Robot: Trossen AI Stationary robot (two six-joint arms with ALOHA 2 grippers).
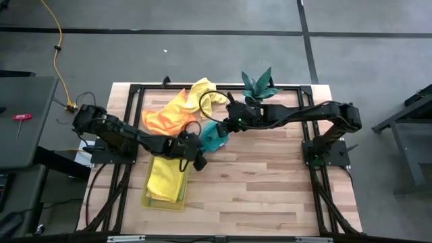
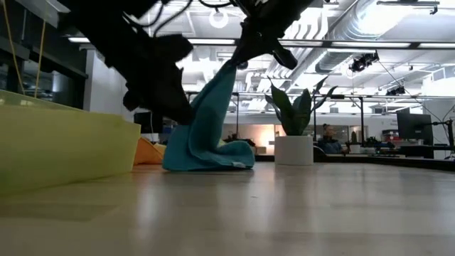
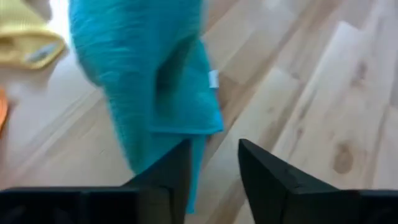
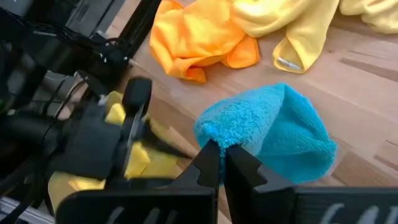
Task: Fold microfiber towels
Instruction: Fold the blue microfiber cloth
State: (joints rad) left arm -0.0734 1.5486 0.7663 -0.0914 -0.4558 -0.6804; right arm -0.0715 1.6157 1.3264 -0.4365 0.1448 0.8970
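Note:
A teal towel stands in a slanted column near the table's middle, with my right gripper shut on its top. My left gripper is open just beside it on the near-left side; a lower edge of the towel shows along the inner side of one finger. An orange towel and a yellow towel lie crumpled on the table behind. Another yellow towel lies in the tray. My right gripper pinches a bunched peak of the teal towel between its two fingers, slanting down from the table's right. The towel hangs below the fingers, and its lower end is heaped on the table. My left gripper: I cannot tell whether it touches the towel's edge.
A translucent yellow tray sits at the near left, under my left arm. A small potted plant stands at the far edge behind my right arm. Bare wood lies to the near right.

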